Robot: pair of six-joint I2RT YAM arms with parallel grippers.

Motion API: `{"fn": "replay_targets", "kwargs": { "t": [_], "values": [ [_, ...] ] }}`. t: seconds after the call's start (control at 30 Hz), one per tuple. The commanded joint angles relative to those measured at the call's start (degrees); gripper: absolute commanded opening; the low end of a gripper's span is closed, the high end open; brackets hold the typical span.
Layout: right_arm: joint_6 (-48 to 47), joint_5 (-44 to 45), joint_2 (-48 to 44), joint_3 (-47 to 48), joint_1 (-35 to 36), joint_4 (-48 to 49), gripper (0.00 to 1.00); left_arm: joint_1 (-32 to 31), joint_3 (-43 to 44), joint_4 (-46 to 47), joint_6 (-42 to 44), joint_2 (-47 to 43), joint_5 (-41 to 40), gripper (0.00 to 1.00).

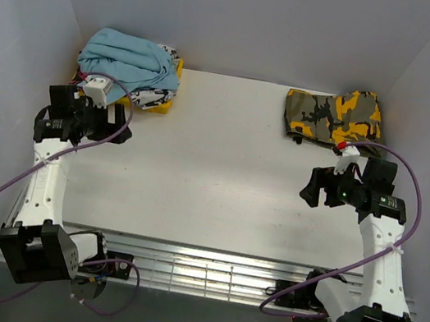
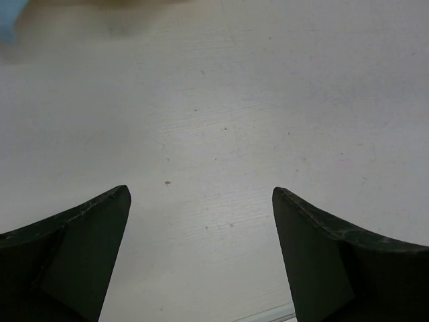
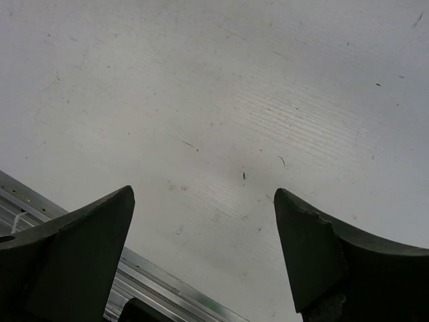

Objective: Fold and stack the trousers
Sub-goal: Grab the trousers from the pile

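**Both grippers open and empty; trousers (image 1: 128, 62) heaped in the far left corner**

Far left corner of the plain white table (image 1: 211, 185): plain light-blue soft cloth trousers, bunched and unfolded, lying on top of a yellow-and-white patterned item (image 1: 157, 101).

Just in front of that heap: left gripper (image 1: 119, 131), black, two-fingered, pointed toward the table's middle. Fingers (image 2: 80, 248) set wide apart in the left wrist view, with only bare tabletop between them. Nothing held, nothing touched. Blurred sliver of blue at the upper left corner of that view, too soft to identify with certainty.

Right of centre: right gripper (image 1: 315, 187), black, pointed inward toward the middle. Fingers (image 3: 335, 255) likewise spread wide in the right wrist view, over bare tabletop. Nothing held, nothing touched. Ribbed metal rail (image 3: 154, 282) at the table's near edge visible below the fingers.

Far right corner: folded camouflage garment in yellow, grey and black (image 1: 333, 115), flat on the table, well apart from the trousers.
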Motion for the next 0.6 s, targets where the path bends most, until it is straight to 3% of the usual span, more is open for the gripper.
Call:
{"fn": "replay_targets", "kwargs": {
  "t": [0.0,0.2,0.3,0.47,0.57],
  "values": [
    [0.9,-1.9,0.5,0.1,-0.2,1.3,0.9,0.0,9.6,6.4,-3.9,0.1,-5.3,0.98],
    [0.9,-2.5,3.3,0.7,-0.2,1.5,0.9,0.2,34.6,8.1,-12.1,19.7,-11.7,0.98],
    [0.8,-2.6,4.4,1.2,-0.2,1.5,0.9,0.2,44.6,8.6,-13.6,29.4,-8.8,0.97],
    [0.8,-3.0,5.3,1.4,-0.2,1.2,0.9,0.3,45.5,18.2,-11.6,36.8,-4.7,0.96],
    [0.8,-3.3,5.9,1.2,-0.2,1.1,0.9,0.2,47.5,20.5,-14.0,40.6,-7.1,0.98]
  ]
}}
